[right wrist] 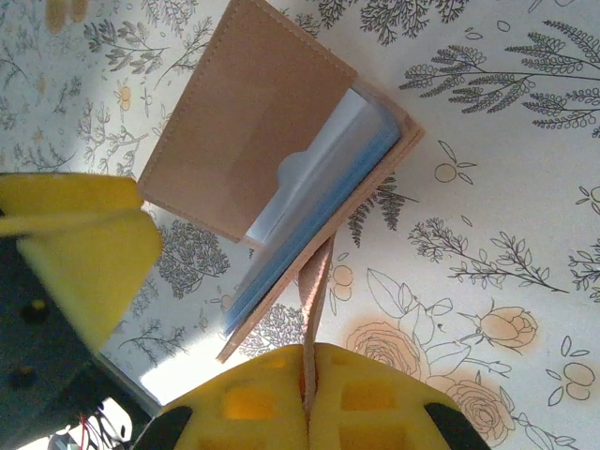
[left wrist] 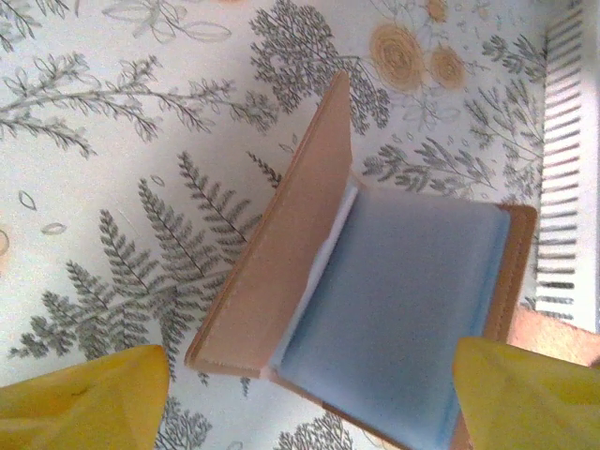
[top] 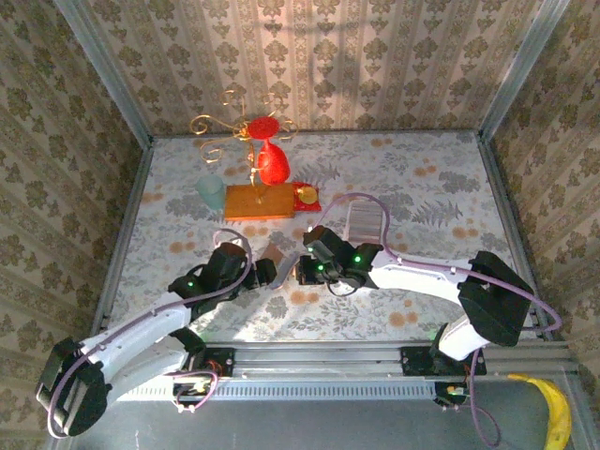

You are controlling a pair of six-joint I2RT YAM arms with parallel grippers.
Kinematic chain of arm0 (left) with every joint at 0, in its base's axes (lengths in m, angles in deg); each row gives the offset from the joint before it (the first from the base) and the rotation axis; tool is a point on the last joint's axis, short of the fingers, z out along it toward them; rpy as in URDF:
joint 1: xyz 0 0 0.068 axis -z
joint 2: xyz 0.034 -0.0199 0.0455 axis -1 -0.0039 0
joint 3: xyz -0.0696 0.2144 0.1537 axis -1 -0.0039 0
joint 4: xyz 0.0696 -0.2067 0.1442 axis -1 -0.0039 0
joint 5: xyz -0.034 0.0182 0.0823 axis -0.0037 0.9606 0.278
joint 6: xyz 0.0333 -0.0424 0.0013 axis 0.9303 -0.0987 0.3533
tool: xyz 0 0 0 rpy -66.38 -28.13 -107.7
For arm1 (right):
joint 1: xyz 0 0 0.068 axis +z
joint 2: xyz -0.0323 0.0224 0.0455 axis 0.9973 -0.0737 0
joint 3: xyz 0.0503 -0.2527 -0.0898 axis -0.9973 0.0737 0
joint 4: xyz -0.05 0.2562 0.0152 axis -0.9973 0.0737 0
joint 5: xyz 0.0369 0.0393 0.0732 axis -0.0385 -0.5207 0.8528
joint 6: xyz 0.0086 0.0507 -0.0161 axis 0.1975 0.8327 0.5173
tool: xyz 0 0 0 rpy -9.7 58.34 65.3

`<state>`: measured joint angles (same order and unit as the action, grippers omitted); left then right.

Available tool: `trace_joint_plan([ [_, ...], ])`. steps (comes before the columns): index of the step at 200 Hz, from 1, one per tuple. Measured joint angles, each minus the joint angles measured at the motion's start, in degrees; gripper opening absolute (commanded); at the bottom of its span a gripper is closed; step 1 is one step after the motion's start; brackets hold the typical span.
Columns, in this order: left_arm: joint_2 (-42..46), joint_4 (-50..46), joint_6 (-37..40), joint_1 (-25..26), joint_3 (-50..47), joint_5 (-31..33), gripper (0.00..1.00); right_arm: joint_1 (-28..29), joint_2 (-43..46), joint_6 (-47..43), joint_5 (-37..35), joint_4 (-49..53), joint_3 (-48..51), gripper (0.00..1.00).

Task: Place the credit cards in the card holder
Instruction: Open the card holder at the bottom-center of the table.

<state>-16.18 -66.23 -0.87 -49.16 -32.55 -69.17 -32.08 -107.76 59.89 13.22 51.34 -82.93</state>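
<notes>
Tan card holder (left wrist: 291, 262) held open above the floral table (top: 422, 178).
The left hand (left wrist: 309, 366) is open, its yellow fingers (left wrist: 84, 403) either side of the card holder, whose raised cover bares pale blue-white inner sheets (left wrist: 403, 309); the right hand (right wrist: 309, 366) pinches a thin tan flap of it. Behind: teal cup (top: 211, 194), orange wooden block (top: 258, 202), red vase (top: 272, 164), white slotted tray (top: 367, 223).

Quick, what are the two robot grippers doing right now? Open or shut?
Left gripper: open, gripping nothing.
Right gripper: shut, pinching a flap of the card holder.
</notes>
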Motion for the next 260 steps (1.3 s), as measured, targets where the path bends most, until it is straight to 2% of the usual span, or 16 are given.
trace_joint_plan([
  [20,-2.67,0.33,1.84,-1.6,0.94,-1.03,0.78,-0.02,-0.15,-0.22,0.0,0.48,-0.02,0.0],
  [36,-5.09,0.28,3.5,-3.39,1.68,-2.1,0.68,-0.11,-0.46,-0.61,-0.02,1.2,-0.02,0.0],
  [62,-8.57,1.07,6.05,-6.25,2.8,-3.67,0.68,-0.81,-0.72,-1.11,-0.02,2.05,-0.02,0.0],
  [87,-11.78,3.54,7.58,-6.71,3.41,-6.6,0.65,-2.01,-0.81,-1.75,0.0,2.8,-0.02,0.0],
  [104,-13.4,5.38,8.48,-6.99,3.41,-8.63,0.51,-2.99,-1.09,-2.67,0.0,3.06,-0.02,0.0],
  [114,-14.05,6.14,9.27,-7.41,3.5,-9.64,0.34,-3.63,-1.29,-3.08,0.04,3.45,-0.02,0.0],
  [122,-14.43,6.58,9.77,-7.76,3.61,-10.19,0.27,-4.15,-1.55,-3.67,0.2,3.76,-0.02,0.0],
  [146,-14.99,7.82,10.4,-8.85,3.74,-11.76,0.25,-5.53,-2.73,-5.62,0.44,5.31,-0.02,0.0],
  [184,-16.04,10.29,10.67,-8.85,3.69,-14.53,0.04,-7.43,-4.46,-8.2,0.68,7.48,-0.22,0.0],
  [204,-16.17,11.93,9.81,-8.55,2.97,-15.1,0.01,-8.48,-5.46,-9.27,0.66,8.44,-0.81,0.0],
  [229,-14.86,13.68,7.98,-5.77,0.68,-13.94,0.0,-9.31,-6.47,-10.54,0.66,9.62,-1.2,0.0],
  [243,-13.86,14.56,6.47,-4.15,-0.81,-12.85,0.0,-9.44,-6.91,-11.17,0.59,10.69,-1.75,0.1],
  [254,-12.94,15.3,5.2,-3.15,-2.23,-11.91,0.0,-9.44,-6.88,-11.43,0.26,11.74,-2.08,0.24],
  [260,-12.44,15.54,4.48,-2.71,-2.97,-11.39,0.0,-9.44,-6.88,-11.8,0.13,11.85,-2.32,0.28],
])
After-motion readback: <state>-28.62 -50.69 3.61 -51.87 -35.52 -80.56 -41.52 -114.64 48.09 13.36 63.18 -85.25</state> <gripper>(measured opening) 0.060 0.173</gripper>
